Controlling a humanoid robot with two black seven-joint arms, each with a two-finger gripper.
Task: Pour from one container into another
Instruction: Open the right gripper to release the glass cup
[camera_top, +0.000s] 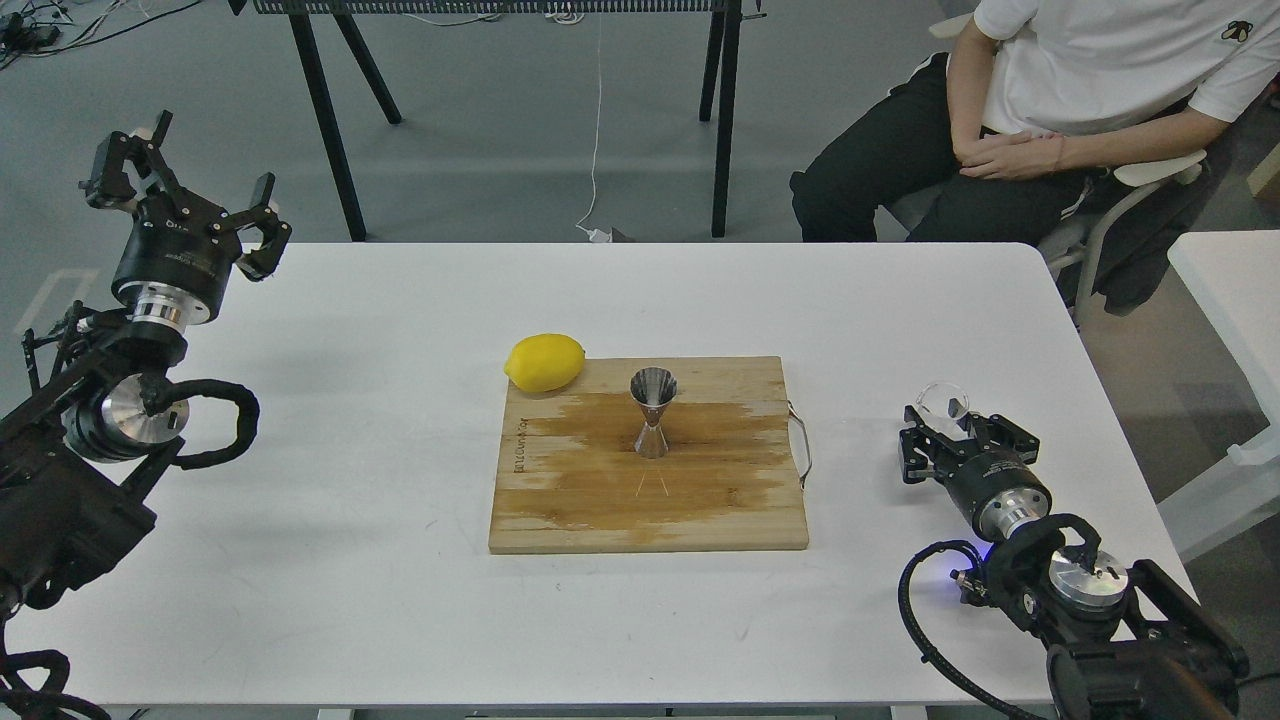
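Note:
The clear glass cup (943, 400) is at the right side of the table, just past the cutting board's right edge, and my right gripper (950, 420) is shut on it from the near side. The steel jigger (652, 413) stands upright in the middle of the wooden cutting board (600, 500), well to the left of the cup. My left gripper (190, 165) is raised at the table's far left corner, open and holding nothing.
A yellow lemon (545, 362) lies at the board's back left corner. A metal handle (803, 445) sticks out of the board's right edge. A seated person (1050, 110) is beyond the table's far right corner. Table legs (722, 120) stand behind.

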